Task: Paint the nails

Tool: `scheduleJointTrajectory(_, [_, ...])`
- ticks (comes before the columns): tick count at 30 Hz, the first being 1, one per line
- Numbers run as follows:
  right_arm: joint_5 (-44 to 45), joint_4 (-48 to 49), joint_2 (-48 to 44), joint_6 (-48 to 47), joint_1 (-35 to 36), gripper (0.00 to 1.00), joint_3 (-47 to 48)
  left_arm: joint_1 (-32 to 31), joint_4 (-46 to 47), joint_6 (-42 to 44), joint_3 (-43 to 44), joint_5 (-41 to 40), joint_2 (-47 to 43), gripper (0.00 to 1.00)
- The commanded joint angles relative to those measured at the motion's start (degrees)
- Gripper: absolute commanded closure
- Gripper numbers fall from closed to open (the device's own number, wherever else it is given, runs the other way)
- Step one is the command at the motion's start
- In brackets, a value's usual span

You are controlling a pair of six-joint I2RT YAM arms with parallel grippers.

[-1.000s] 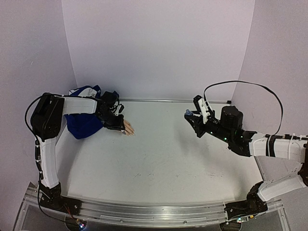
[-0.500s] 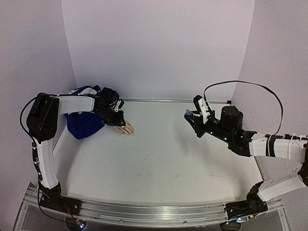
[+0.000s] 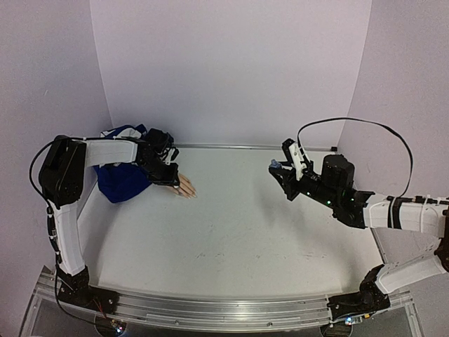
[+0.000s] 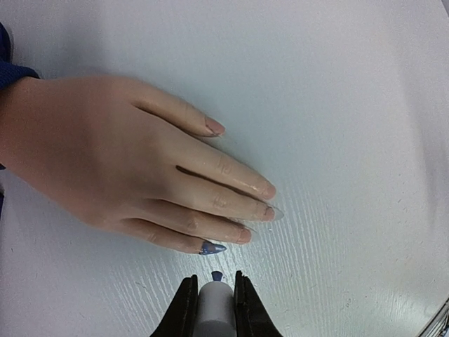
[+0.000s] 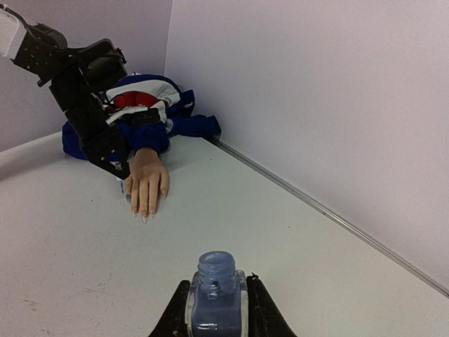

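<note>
A peach mannequin hand (image 4: 133,168) lies flat on the white table, sticking out of a blue, red and white sleeve (image 3: 121,175). Its little-finger nail (image 4: 211,247) is painted blue; the other nails (image 4: 269,191) are bare. My left gripper (image 4: 212,303) is shut on a white brush cap (image 4: 213,312) whose blue brush tip (image 4: 217,276) hovers just short of the little-finger nail. My right gripper (image 5: 217,309) is shut on an open blue polish bottle (image 5: 216,295), held above the table's right side, far from the hand (image 5: 146,181).
Purple walls close in the table at the back and both sides. A metal strip (image 3: 252,147) runs along the foot of the back wall. A black cable (image 3: 351,123) loops above my right arm.
My left gripper has shifted slightly over the mannequin hand, first towards the back of the table, then forward a little. The right arm with the bottle has not moved.
</note>
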Motion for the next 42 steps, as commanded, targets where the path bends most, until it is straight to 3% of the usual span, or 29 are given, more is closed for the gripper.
scheduleJointTrajectory(1, [-0.1, 4.6, -1.5, 0.7, -0.3, 1.0, 1.3, 0.3, 0.2, 0.8, 2.7, -0.2, 1.1, 1.0])
scheduleJointTrajectory(42, [-0.1, 4.7, -1.3, 0.7, -0.3, 1.0, 1.1, 0.4, 0.3, 0.8, 5.1, -0.4, 3.7, 1.0])
